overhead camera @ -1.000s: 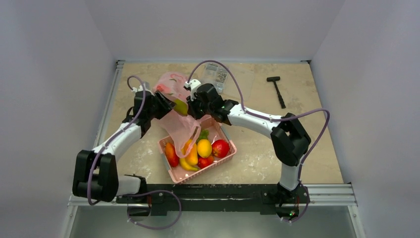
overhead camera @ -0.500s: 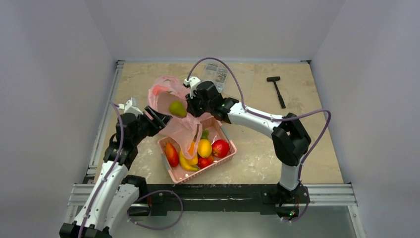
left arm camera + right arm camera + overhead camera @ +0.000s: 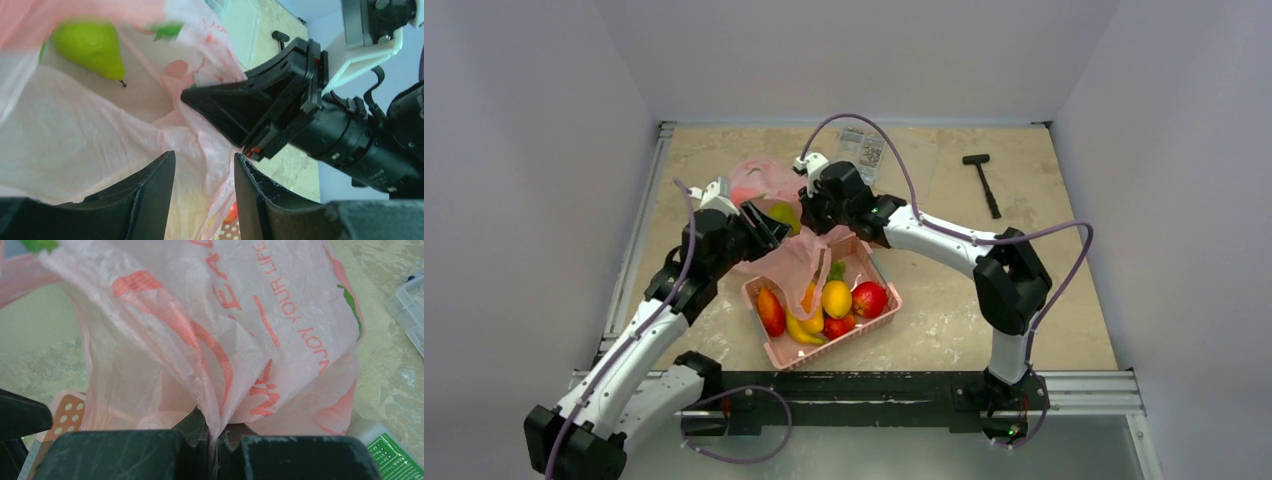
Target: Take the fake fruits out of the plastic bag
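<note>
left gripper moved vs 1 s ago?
Yes. The left gripper swung out left, then came back, ending slightly nearer the pink basket than before, its jaws apart at the plastic bag.

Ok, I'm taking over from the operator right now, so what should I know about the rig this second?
The right gripper is shut on the plastic bag, holding it up over the pink basket.
The left gripper is open, with nothing between its fingers.
Done: several fake fruits lie in the basket.
Left to do: a green pear is inside the bag; get it out.
</note>
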`<state>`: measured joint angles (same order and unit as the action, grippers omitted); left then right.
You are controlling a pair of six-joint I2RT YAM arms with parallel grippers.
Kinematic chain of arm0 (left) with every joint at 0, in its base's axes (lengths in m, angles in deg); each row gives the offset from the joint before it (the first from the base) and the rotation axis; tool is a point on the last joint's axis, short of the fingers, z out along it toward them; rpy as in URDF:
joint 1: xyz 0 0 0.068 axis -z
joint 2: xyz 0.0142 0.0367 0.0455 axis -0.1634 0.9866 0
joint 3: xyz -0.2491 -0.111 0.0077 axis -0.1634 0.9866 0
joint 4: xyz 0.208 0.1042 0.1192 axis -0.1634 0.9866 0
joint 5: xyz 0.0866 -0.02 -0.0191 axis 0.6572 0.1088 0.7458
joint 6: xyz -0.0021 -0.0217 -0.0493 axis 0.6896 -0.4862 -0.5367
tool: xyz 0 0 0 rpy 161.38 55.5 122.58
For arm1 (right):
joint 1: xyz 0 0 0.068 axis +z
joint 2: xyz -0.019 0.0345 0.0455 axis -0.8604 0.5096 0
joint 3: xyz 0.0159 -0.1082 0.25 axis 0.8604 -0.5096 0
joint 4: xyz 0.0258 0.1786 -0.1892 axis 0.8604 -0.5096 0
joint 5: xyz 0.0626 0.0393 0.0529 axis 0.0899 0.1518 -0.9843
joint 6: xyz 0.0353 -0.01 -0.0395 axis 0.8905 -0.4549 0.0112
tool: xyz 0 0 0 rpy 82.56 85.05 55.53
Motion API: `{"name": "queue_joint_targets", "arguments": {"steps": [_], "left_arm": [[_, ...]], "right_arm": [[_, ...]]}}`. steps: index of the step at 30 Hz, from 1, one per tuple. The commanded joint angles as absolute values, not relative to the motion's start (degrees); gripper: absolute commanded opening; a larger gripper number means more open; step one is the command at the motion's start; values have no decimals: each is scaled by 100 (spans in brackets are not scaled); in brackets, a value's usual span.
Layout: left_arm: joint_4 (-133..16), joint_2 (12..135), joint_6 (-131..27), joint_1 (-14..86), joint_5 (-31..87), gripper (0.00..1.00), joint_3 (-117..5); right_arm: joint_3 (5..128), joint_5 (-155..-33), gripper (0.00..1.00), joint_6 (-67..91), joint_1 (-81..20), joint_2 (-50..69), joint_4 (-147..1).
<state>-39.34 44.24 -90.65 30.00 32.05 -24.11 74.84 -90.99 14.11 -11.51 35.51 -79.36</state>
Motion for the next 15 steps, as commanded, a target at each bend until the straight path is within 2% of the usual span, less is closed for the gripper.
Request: {"name": "queue_joint_targets", "arguments": {"steps": [1,7,15], "left_arm": [[-4776,4866,-8936,3276,4510,45,-2701],[-5718,5637,-8959,3254,5359,41,-2504],[-6222,6289,-9287,3085,5214,38,-2324]], "right_arm": [[7795,-9169,0,1294,-1163,3451,-7995],[7954,-9277,0,1228,-1165,3519,-8110],[8174,-9718,0,1242,-1354,3736,-8077]]}}
